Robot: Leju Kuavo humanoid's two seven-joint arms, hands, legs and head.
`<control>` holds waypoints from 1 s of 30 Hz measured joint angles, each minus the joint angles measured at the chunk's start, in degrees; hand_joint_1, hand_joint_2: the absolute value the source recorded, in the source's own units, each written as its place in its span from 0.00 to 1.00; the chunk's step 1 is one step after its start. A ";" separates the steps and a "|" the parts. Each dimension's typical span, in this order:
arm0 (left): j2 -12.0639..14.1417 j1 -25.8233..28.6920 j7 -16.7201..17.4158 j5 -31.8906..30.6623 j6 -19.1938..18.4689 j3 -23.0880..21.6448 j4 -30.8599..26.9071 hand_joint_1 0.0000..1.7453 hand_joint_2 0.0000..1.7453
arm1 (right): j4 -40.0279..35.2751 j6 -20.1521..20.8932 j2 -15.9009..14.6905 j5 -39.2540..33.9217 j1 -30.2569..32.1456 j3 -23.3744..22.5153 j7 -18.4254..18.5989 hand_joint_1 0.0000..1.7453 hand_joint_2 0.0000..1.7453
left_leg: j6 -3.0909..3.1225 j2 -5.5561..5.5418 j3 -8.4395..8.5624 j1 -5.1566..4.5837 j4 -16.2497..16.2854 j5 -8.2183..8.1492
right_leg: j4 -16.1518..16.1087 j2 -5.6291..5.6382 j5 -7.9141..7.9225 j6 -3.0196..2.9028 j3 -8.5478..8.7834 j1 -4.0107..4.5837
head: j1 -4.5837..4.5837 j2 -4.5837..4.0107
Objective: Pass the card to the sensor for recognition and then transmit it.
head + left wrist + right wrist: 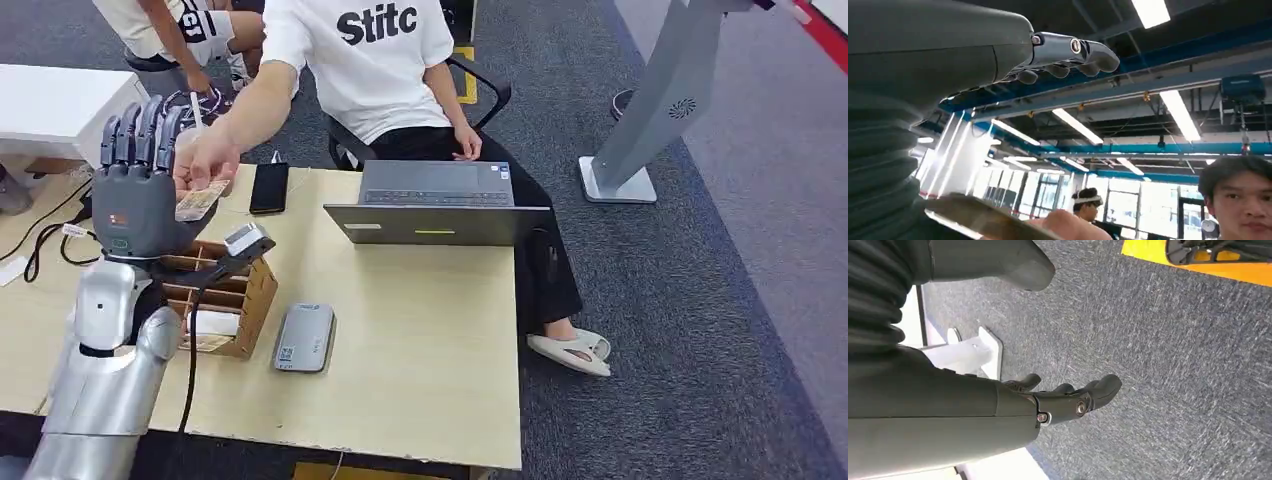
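My left hand (140, 185) is raised above the table's left side with its back toward me and its fingers (1073, 52) stretched upward and spread. A person's hand (205, 160) reaches in from across the table and pinches the pale card (198, 202) right at my hand's thumb side. The left wrist view shows the card (980, 217) edge-on with the person's fingertip (1068, 227) on it, well apart from my fingers. My small grey wrist camera is held above the wooden box (255, 300) just below. My right hand (1068, 400) hangs over the carpet, open, holding nothing.
A flat grey reader (305, 338) lies on the table (420, 350) right of the box. An open laptop (437, 205) and a black phone (269, 187) sit at the far edge. The person sits behind the table; a grey stand (650, 120) is at right.
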 joint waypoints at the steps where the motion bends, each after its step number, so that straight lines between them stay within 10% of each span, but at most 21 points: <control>1: 0.02 -0.19 0.09 -0.23 0.02 -0.14 0.12 1.00 1.00 | 0.00 0.05 0.00 0.00 0.00 0.00 0.00 0.00 1.00 | 0.00 0.00 0.00 0.00 0.00 0.00 | 0.01 0.00 0.00 0.00 0.00 0.00 | 0.00 0.00; 5: 1.05 -2.68 4.07 -7.92 0.46 -4.27 4.09 1.00 1.00 | 0.00 0.99 0.11 0.68 -0.01 0.00 -0.13 0.00 1.00 | 0.00 0.00 -0.03 0.00 0.00 0.00 | 0.02 0.00 0.00 0.00 -0.03 0.00 | -0.02 0.00; 30: 1.55 -4.86 4.81 -8.18 0.61 -6.00 8.29 1.00 1.00 | 0.00 1.40 0.11 0.33 0.00 -0.13 -1.05 0.00 1.00 | 0.01 -0.01 -0.09 0.00 0.00 0.01 | 0.02 0.00 0.00 0.00 -0.09 0.00 | -0.02 0.00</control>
